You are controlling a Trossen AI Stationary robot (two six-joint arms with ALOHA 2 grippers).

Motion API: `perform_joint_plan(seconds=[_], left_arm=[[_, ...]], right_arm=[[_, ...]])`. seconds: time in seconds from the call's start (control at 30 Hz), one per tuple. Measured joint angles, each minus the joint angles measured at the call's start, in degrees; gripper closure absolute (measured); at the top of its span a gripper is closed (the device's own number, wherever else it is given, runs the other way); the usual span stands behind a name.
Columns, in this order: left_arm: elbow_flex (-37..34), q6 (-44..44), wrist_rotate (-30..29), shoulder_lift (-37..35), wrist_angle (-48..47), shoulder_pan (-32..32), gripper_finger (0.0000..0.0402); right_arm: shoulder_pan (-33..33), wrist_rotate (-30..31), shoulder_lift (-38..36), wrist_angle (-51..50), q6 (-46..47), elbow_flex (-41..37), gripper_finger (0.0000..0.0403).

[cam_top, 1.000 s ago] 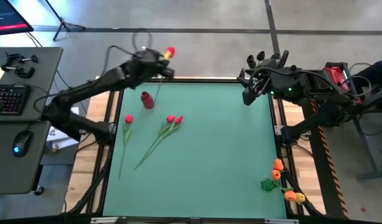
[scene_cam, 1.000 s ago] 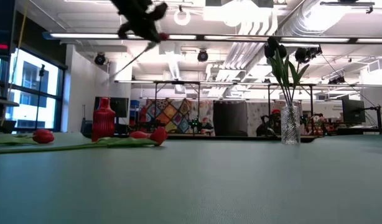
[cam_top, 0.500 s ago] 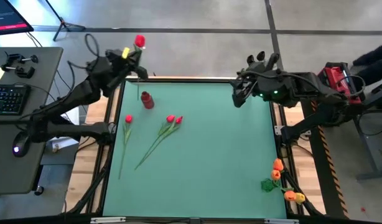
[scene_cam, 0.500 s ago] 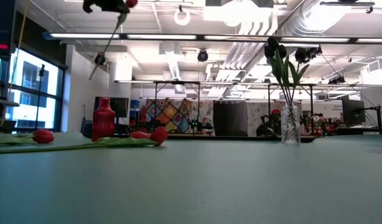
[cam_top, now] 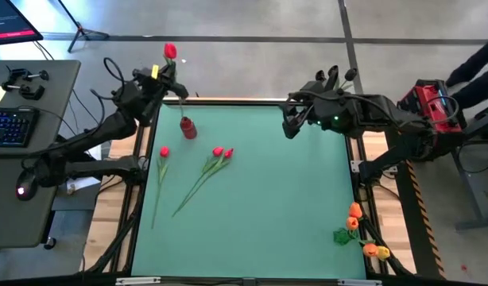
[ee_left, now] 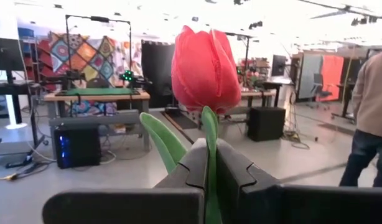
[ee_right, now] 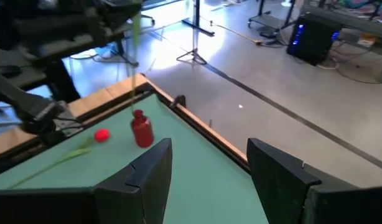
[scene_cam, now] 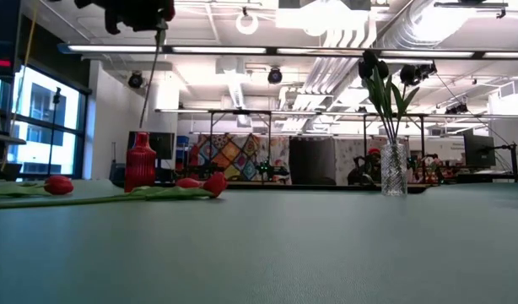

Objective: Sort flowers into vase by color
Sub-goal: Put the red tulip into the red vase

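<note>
Red tulip [cam_top: 170, 52] held upright in the left gripper [cam_top: 166, 82], fingers clenched on the thin green stem just below the bloom, as seen close up from the left wrist [ee_left: 206, 65]. Raised high above the far left corner of the green table [cam_top: 260, 199], with the stem hanging down toward the small red vase [cam_top: 187, 127] standing near that corner. In the low view, stem tip [scene_cam: 149, 84] dangling just above the red vase [scene_cam: 141, 162], not yet inside.

Lying on the table, well apart from the vase: one red tulip [cam_top: 164, 152] near the left edge and a pair of red tulips [cam_top: 222, 152] nearer the middle. Clear glass vase [scene_cam: 394, 169] at the far right holding dark tulips [scene_cam: 370, 63]. Orange tulips [cam_top: 357, 226] clustered at the near right edge.

Right gripper [cam_top: 296, 123] hovering over the far right part of the table, fingers spread and empty.

Step in hand, judged: placing a red flower into the red vase. Next move likely calls for lining the stem tip over the narrow mouth, lowering straight down, then releasing.
</note>
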Motion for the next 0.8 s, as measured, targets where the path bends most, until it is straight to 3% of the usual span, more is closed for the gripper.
perform_joint_plan(seconds=[0.13, 0.53, 0.8], left_arm=[[-2.6, -0.1, 0.1, 0.0, 4.2, 0.7, 0.0401], [-2.8, 2.7, 0.6, 0.2, 4.1, 1.2, 0.0401], [-2.8, -0.2, 1.7, 0.5, -1.1, 1.2, 0.0401]], right_arm=[[0.0, -1.2, 0.0, 0.8, 0.0, 0.0, 0.0206], [0.0, -1.3, 0.0, 2.0, 0.6, 0.0, 0.0206], [0.0, -2.5, 0.0, 3.0, 0.5, 0.0, 0.0206]])
